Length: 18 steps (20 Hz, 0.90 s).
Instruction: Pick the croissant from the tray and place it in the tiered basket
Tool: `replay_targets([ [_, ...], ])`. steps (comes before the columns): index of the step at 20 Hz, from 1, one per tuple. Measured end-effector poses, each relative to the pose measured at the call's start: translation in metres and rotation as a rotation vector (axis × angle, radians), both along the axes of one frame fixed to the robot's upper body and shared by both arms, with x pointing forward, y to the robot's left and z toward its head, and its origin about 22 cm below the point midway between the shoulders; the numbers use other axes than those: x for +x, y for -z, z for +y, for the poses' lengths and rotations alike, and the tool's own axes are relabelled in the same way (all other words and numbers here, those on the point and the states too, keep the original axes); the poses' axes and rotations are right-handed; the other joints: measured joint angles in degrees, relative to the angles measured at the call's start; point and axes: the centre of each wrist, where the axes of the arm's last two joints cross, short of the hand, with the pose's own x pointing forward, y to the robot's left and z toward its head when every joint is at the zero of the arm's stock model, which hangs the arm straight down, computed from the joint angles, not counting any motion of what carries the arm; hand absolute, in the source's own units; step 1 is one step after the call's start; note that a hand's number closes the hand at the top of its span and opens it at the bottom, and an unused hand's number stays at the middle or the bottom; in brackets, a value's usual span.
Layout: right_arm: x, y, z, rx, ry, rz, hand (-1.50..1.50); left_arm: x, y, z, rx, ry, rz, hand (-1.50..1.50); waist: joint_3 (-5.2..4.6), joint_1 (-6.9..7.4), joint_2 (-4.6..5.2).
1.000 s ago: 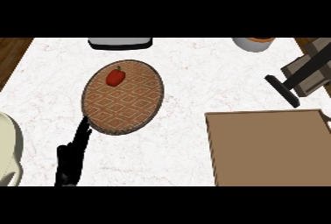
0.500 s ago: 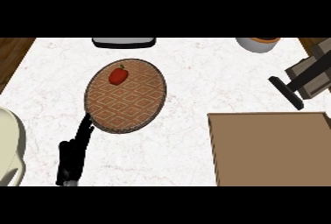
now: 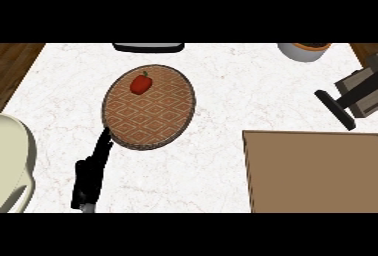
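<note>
An oval woven tray (image 3: 151, 117) lies on the white marble counter, left of centre. The only thing on it is a red bell pepper (image 3: 140, 84), near its far end; no croissant shows anywhere. My left hand (image 3: 92, 172) comes up from the lower left, open, with straight fingers whose tips reach the tray's near-left rim. My right hand (image 3: 336, 107) is not in view; a black bar-shaped object with wooden blocks shows at the right edge. I cannot make out a tiered basket.
A large brown flat-topped block (image 3: 314, 172) fills the lower right. A cream rounded dish (image 3: 15, 165) sits at the left edge. At the back stand a dark flat object (image 3: 148, 47) and a white bowl (image 3: 304, 51). Wooden floor shows past the counter's left edge.
Everything in view has slid slightly to the right. The left hand's fingertips stay at the tray's near rim. The black object at the right edge has drifted a little down and right.
</note>
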Motion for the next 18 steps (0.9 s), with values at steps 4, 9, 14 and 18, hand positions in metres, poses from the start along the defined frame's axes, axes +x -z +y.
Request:
replay_targets([
  [4, 0.017, -0.011, -0.012, 0.026, 0.041, 0.021, 1.50, 0.002, -0.002, -0.004, 0.004, 0.011, -0.003, 0.00, -0.02, 0.61, 0.16],
  [9, 0.048, -0.005, -0.029, 0.063, 0.056, 0.031, 1.50, 0.004, 0.000, -0.001, 0.000, 0.018, -0.018, 0.00, 0.02, 0.82, 0.26],
  [14, 0.082, 0.008, -0.035, 0.084, 0.026, 0.059, 1.50, 0.003, -0.004, -0.003, 0.000, 0.020, 0.002, 0.00, 0.02, 0.72, 0.26],
  [18, 0.109, 0.026, -0.043, 0.096, 0.010, 0.097, 1.50, 0.002, -0.004, -0.005, 0.003, 0.017, -0.003, 0.00, 0.06, 0.68, 0.31],
])
